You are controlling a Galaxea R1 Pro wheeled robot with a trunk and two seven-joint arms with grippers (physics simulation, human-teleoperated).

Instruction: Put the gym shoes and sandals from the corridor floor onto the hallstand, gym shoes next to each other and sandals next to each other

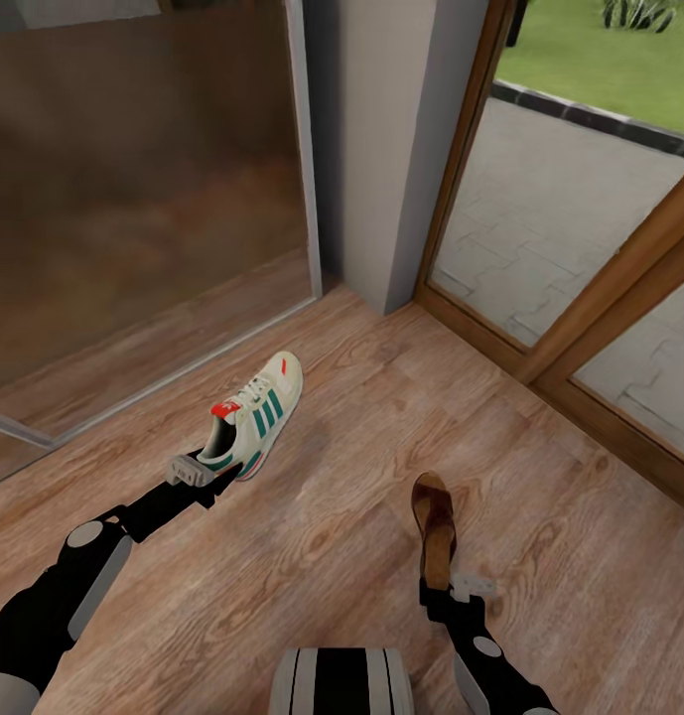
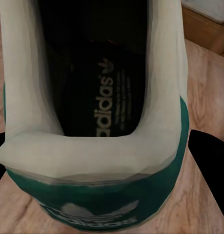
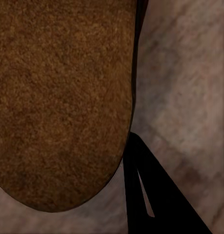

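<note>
The left gripper clasps the gym shoe by its heel above the floor; the right gripper pinches the sandal, right of the shoe.

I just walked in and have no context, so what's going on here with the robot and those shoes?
The robot is working both arms at floor level. Its left gripper is at the heel of a gym shoe, its jaws on either side of the heel. The right gripper is at the heel end of a brown sandal. Both are held just above the wood floor near a glass door.
</note>
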